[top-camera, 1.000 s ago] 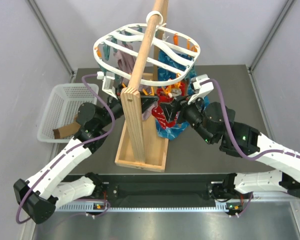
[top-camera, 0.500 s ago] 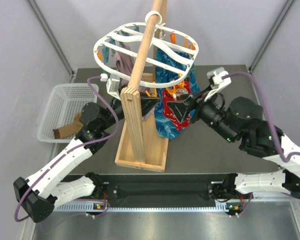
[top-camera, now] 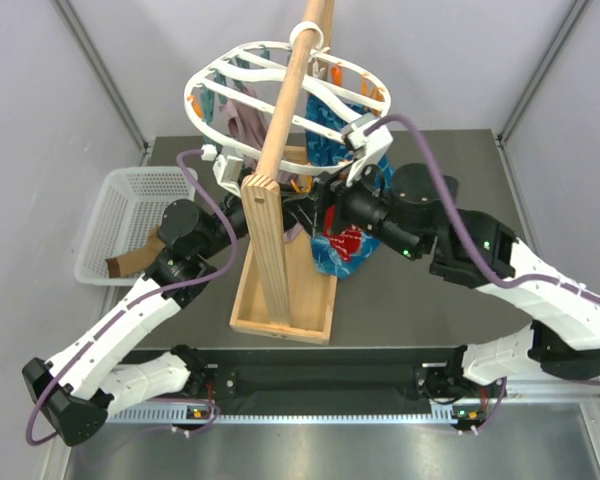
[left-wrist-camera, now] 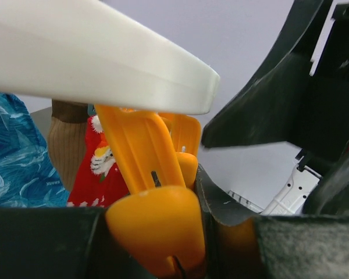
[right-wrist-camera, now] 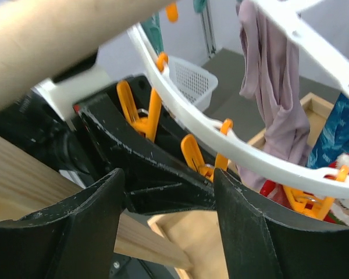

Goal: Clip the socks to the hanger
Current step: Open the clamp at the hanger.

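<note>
The white hanger [top-camera: 280, 95] hangs on the wooden pole, with orange pegs under its ring. My left gripper [top-camera: 296, 206] is under the ring and is shut on an orange peg [left-wrist-camera: 154, 224], just below the ring's rim [left-wrist-camera: 104, 64]. A red sock [left-wrist-camera: 102, 168] with a white pattern and a tan sock [left-wrist-camera: 70, 139] hang behind the peg. My right gripper [top-camera: 326, 205] is open and empty [right-wrist-camera: 168, 186], facing my left gripper's black fingers [right-wrist-camera: 151, 168]. A mauve sock [right-wrist-camera: 273, 110] hangs from the ring. The red sock [top-camera: 346, 243] hangs beside blue cloth.
The wooden pole stand [top-camera: 280, 290] rises between the arms. A white mesh basket [top-camera: 130, 215] at the left holds a tan-brown sock [top-camera: 130, 262]. Blue patterned cloth [top-camera: 330, 150] hangs at the right of the hanger. The basket also shows in the right wrist view [right-wrist-camera: 192, 78].
My right gripper has swung left and up, and now faces my left gripper under the ring. The hanger has shifted slightly left. My left gripper has stayed.
</note>
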Controlling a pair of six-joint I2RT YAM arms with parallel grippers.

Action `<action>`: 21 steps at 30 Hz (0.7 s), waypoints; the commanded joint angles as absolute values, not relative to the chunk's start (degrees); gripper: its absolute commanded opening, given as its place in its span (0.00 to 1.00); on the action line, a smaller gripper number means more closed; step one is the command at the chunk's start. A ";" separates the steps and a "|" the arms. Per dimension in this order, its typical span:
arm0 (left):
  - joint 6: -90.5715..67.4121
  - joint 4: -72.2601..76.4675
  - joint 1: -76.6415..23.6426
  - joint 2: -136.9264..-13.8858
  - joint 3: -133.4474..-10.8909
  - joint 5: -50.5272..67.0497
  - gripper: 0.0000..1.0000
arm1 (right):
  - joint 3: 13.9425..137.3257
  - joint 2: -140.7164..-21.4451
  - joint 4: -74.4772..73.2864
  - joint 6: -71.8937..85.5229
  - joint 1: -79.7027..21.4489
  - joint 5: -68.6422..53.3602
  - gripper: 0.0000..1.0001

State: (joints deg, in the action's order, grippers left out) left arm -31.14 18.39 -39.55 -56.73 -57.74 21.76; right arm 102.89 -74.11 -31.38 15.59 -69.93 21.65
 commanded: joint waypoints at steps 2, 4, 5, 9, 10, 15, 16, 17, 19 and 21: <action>-28.39 13.18 -39.55 -56.25 -59.33 19.51 0.00 | 106.26 -74.88 -33.49 15.56 -69.35 21.09 0.62; -28.30 13.18 -39.73 -56.34 -59.24 19.60 0.00 | 106.26 -75.32 -33.49 15.29 -69.43 21.88 0.63; -28.39 13.18 -39.73 -56.42 -59.15 19.60 0.00 | 106.43 -75.50 -33.57 15.29 -69.43 22.06 0.63; -28.21 13.27 -39.82 -56.60 -59.24 19.69 0.00 | 107.14 -76.64 -33.58 15.12 -69.43 23.29 0.63; -28.21 13.27 -39.90 -56.51 -59.24 19.69 0.00 | 107.23 -76.73 -33.57 15.12 -69.43 23.73 0.63; -27.78 13.01 -39.90 -56.25 -59.24 19.69 0.00 | 107.23 -76.64 -33.31 15.99 -69.43 27.50 0.61; -27.77 12.92 -39.99 -56.08 -59.24 19.69 0.00 | 107.23 -76.55 -33.31 16.17 -69.43 27.94 0.61; -27.69 12.92 -39.99 -56.07 -59.24 19.51 0.00 | 107.05 -76.55 -33.31 16.35 -69.35 28.38 0.61; -27.60 12.74 -39.99 -55.90 -59.24 19.51 0.00 | 106.96 -76.64 -33.05 16.44 -69.35 29.18 0.60; -27.42 12.57 -39.90 -55.90 -59.24 19.34 0.00 | 106.96 -76.99 -32.87 16.70 -69.43 29.44 0.60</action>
State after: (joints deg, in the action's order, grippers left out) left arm -29.47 16.19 -39.92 -56.36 -58.06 20.60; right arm 105.03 -76.58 -34.39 16.29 -69.95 26.33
